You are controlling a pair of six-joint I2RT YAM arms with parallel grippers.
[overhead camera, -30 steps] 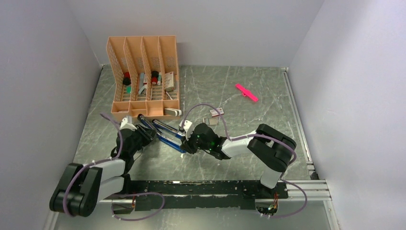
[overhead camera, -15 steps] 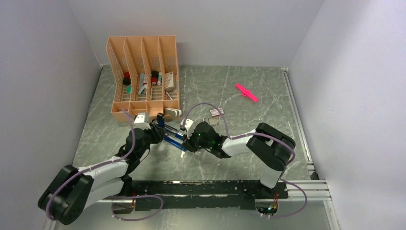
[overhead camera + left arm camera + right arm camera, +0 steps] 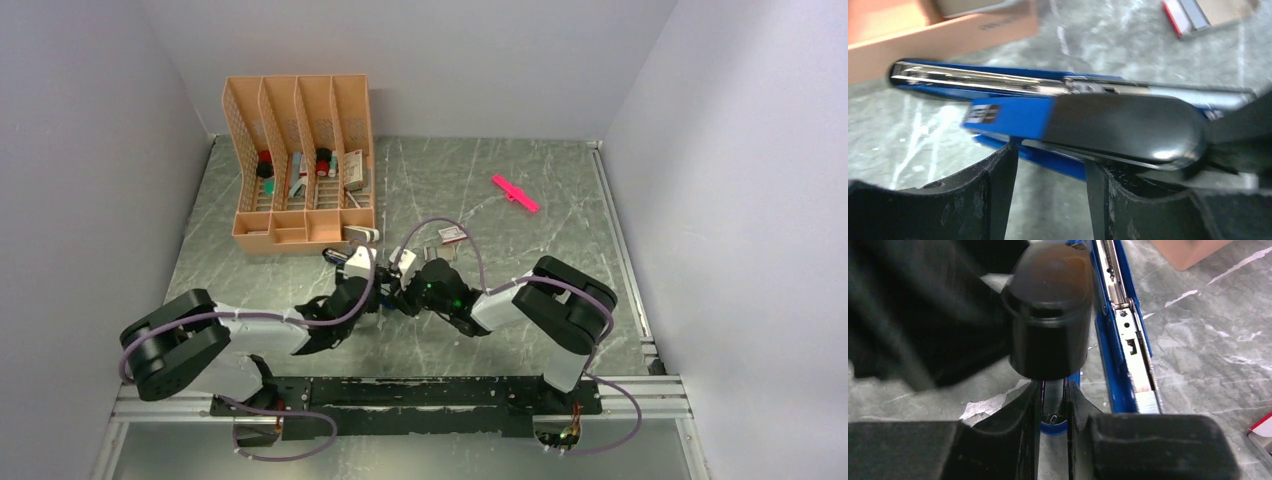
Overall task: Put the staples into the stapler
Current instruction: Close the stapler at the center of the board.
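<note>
At the bottom of the top view both arms start from the near edge of the table (image 3: pixel 560 200) and bend inward. They meet a little left of the frame's centre, over the stapler (image 3: pixel 1013 114). In the left wrist view the left end effector (image 3: pixel 1050 172) fills the lower edge. Its two black fingers (image 3: pixel 993 195) stand apart with the grey table showing in the gap, and they grip nothing. The blue cover of the stapler, with its black cap (image 3: pixel 1128 130), passes just above their tips. This cover lies at a low angle over the silvery rail (image 3: pixel 983 80), not fully down. In the right wrist view the right end effector (image 3: pixel 1053 397) is at the bottom centre, its jaws narrow and clamped on a thin blue and black part at the stapler's end. Right of it the open channel runs up the frame, and at its lower end sits a finely ribbed silvery-grey block that looks like the staples (image 3: pixel 1144 402), inside the stapler. Farther on, right of centre in the top view, lies a small pink-and-white box (image 3: pixel 452 234). A grey strip (image 3: pixel 1196 12) lies just beside it, too blurred to identify. In the upper left stands an orange organizer (image 3: pixel 300 150) with small items in its compartments. In the upper right a pink stick (image 3: pixel 515 193) lies well apart from the rest.
</note>
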